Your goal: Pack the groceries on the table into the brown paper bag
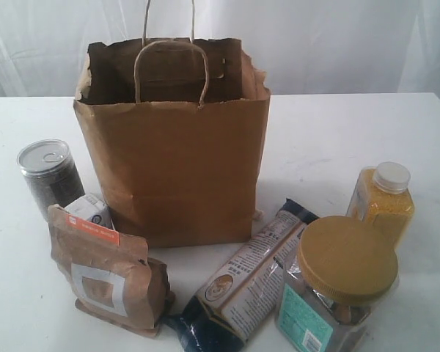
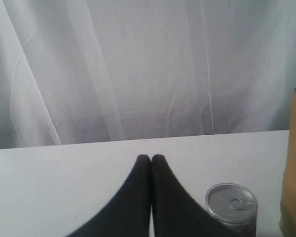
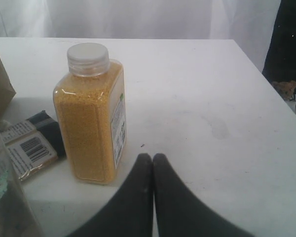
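White tabletop (image 1: 330, 139) carries everything, with a pale curtain (image 1: 315, 37) hanging behind its far edge.

Closest to the near edge, toward the right corner, a clear jar (image 1: 337, 293) with a gold lid stands upright. It hides part of a long dark-blue packet (image 1: 246, 282) that lies flat beside it, with its far end close to the base of the bag. Toward the left along the same edge, a brown pouch (image 1: 106, 275) with an orange stripe stands upright and covers the lower part of a small white-and-blue carton (image 1: 90, 209) just behind it.

Farther back on the left is a grey pull-tab can (image 1: 50, 176). On the right, a yellow bottle (image 1: 381, 202) with a white cap stands near the right edge.

Behind them all, the brown paper bag (image 1: 176, 169) stands in the middle of the tabletop with its ragged mouth open upward. All six groceries are outside it.

The left gripper (image 2: 150, 159) hangs with its tips pressed together, holding nothing, with the can well beyond and below it. The right gripper (image 3: 152, 158) is likewise closed and empty, close to the bottle but not touching it.
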